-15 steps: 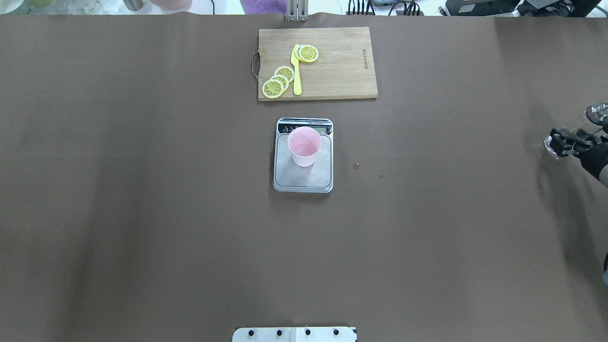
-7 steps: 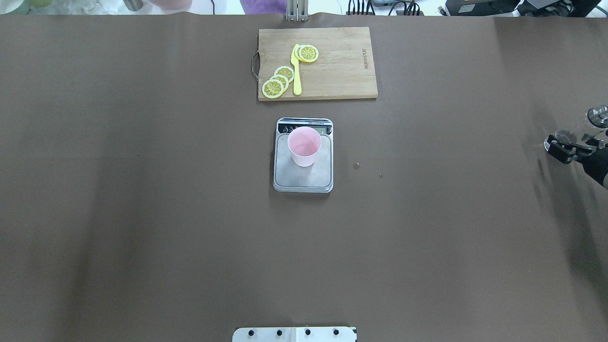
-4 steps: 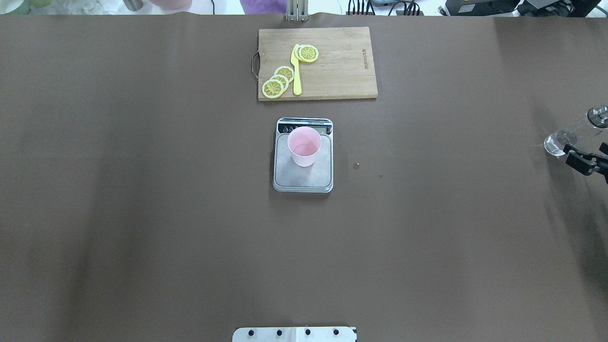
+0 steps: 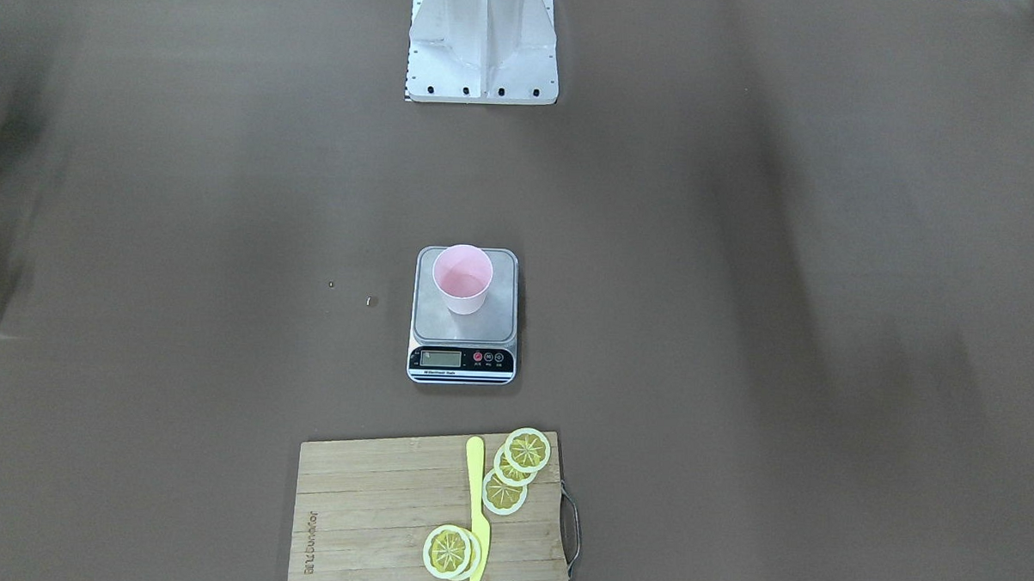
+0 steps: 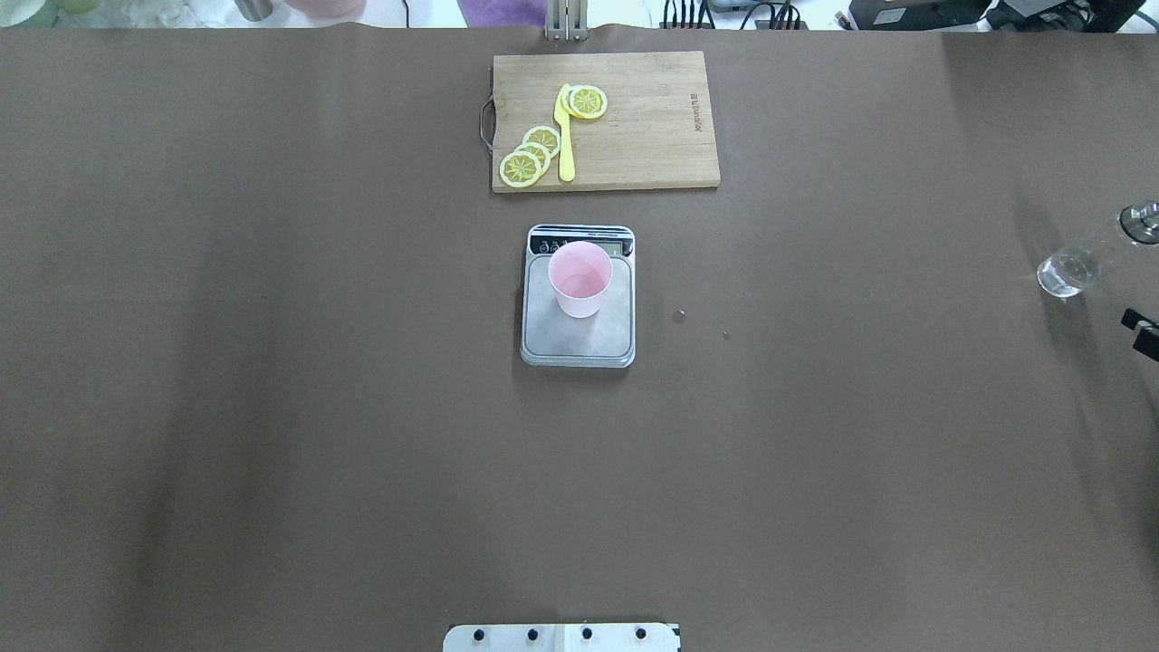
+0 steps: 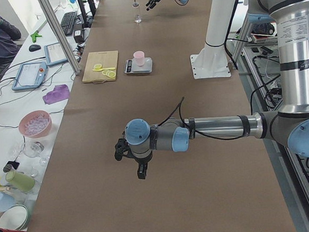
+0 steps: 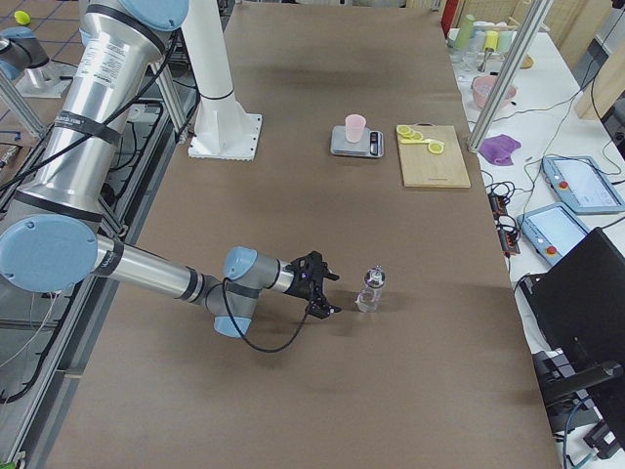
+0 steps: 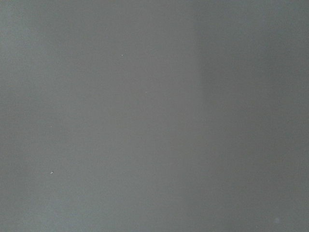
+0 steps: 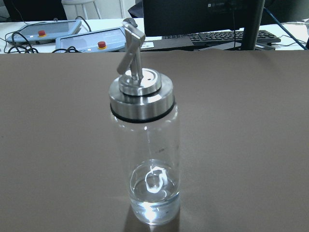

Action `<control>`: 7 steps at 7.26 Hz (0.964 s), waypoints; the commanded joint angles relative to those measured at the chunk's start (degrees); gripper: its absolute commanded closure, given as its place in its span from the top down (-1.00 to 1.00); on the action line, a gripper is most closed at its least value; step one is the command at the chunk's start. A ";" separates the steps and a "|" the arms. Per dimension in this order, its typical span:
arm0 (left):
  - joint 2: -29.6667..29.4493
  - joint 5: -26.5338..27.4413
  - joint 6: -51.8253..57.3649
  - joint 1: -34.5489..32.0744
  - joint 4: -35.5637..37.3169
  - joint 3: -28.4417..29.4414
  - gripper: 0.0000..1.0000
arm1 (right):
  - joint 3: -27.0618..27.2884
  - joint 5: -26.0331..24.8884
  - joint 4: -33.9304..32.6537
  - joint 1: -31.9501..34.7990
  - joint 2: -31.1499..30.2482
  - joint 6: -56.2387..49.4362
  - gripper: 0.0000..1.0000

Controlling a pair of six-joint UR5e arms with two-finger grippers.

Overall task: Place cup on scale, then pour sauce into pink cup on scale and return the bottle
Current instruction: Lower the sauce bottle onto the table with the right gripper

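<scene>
**Hazard Notice: Free-Standing Bottle Beside a Spread Gripper**

The right gripper (image 7: pixel 335 294) has its fingers spread apart and grips nothing. The fingertips sit just beside the bottle (image 9: pixel 145 145) without touching it. The bottle stands upright on the table (image 5: pixel 272 407) near the robot's right end, well apart from the scale (image 5: pixel 579 342). The left gripper (image 6: pixel 132 160) is open. It hangs over bare table at the opposite end, far from all task items.

**Risk 1: tipping.** The bottle is tall and narrow. It carries a metal collar (image 9: pixel 141 101) and spout (image 9: pixel 133 43) on top, with only a shallow layer of sauce (image 9: pixel 153 203) at the base. It is likely top-heavy. Any sideways or forward drift of the right arm probably clips the glass and topples it.

**Risk 2: spillage.** A toppled bottle likely rolls on the table and leaks through the spout.

**Risk 3: cup disturbance.** The cup (image 5: pixel 579 279) stands upright on the scale platform, toward the display end. It appears light, so a low pass of either arm over the centre could knock it off. Whether it holds sauce cannot be confirmed, as the liquid is clear
</scene>
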 commanded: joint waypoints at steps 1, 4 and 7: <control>0.00 0.00 0.00 0.00 0.01 -0.08 0.96 | -0.10 11.80 -0.60 6.98 0.88 -0.91 1.00; 0.00 -0.09 0.00 0.00 0.01 -0.17 0.96 | -0.45 36.32 -14.69 30.52 8.16 -13.08 1.00; 0.00 -0.09 0.00 0.00 -0.08 -0.17 0.96 | -0.54 45.15 -38.67 39.01 17.65 -26.27 1.00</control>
